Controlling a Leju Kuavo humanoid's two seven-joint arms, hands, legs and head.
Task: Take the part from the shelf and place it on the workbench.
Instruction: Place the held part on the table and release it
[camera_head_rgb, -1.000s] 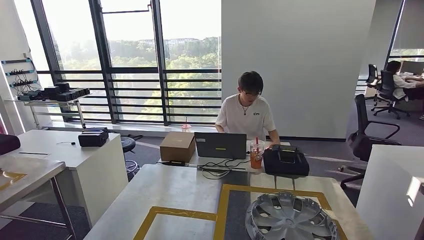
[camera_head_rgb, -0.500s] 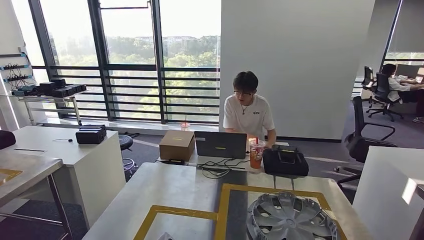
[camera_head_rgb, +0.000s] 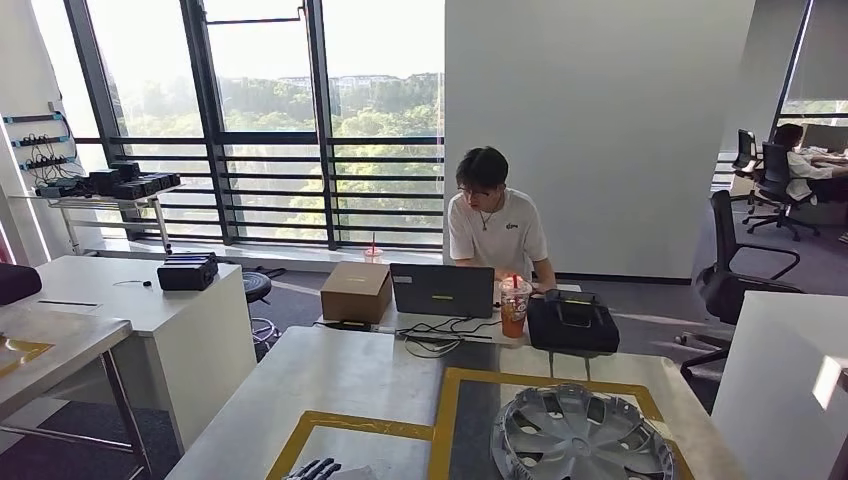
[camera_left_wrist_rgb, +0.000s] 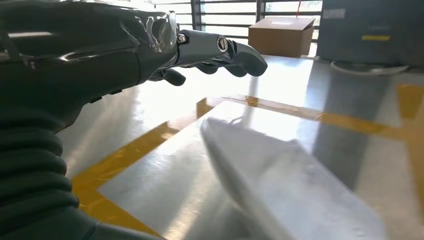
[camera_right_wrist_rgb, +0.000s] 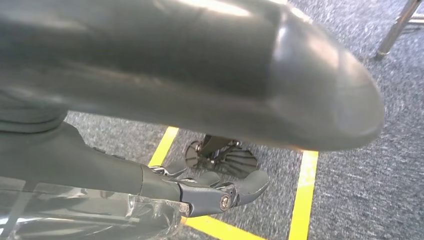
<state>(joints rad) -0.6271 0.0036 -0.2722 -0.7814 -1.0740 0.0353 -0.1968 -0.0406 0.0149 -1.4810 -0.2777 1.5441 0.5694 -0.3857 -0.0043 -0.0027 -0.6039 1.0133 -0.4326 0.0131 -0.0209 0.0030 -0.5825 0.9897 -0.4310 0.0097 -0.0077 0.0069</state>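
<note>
Lying on the yellow-taped steel workbench (camera_left_wrist_rgb: 150, 115), a pale curved plastic part (camera_left_wrist_rgb: 280, 185) | left hand (camera_left_wrist_rgb: 165, 40) hovering just above, fingers (camera_left_wrist_rgb: 240, 50) loosely released | right hand (camera_right_wrist_rgb: 200, 190) hanging, holding nothing.

The left hand (camera_left_wrist_rgb: 200, 55) has a glossy dark grey shell, a ribbed black rubber cover at the wrist, and a silver metal finger link with a round screw, ending in dark rounded fingertips (camera_left_wrist_rgb: 247, 55). The right hand (camera_right_wrist_rgb: 210, 192) is built alike: dark grey fingers, a silver link with a screw, clear plastic film over the palm shell. In the head view, dark fingertips show at the counter's near edge.
</note>
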